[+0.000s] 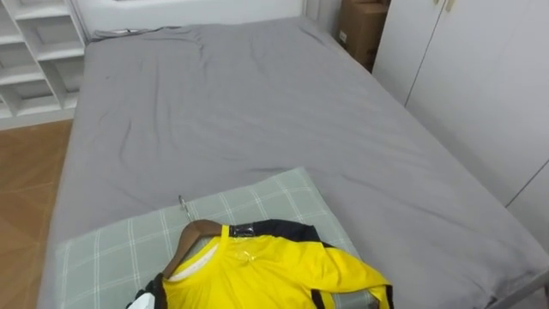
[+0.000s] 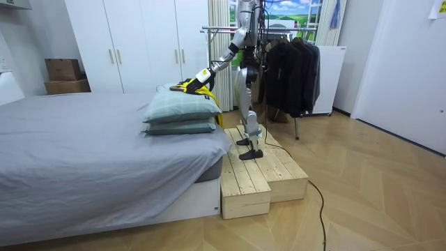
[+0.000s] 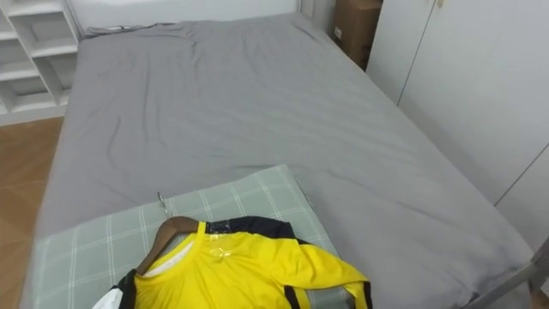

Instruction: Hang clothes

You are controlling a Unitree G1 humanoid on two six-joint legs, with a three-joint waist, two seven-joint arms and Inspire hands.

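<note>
Yellow shirt, already on wooden hanger, flat on checked pillow, 6 o'clock | left hand, 7 o'clock at hanger's end, likely for lifting; grasp cannot be told.

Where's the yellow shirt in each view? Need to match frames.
Left eye view: yellow shirt bottom centre, on a wooden hanger.
Right eye view: bottom centre too, slightly further left.
Room view: upper half, left of centre.
Shared landmark: the green pillow it lies on.
</note>
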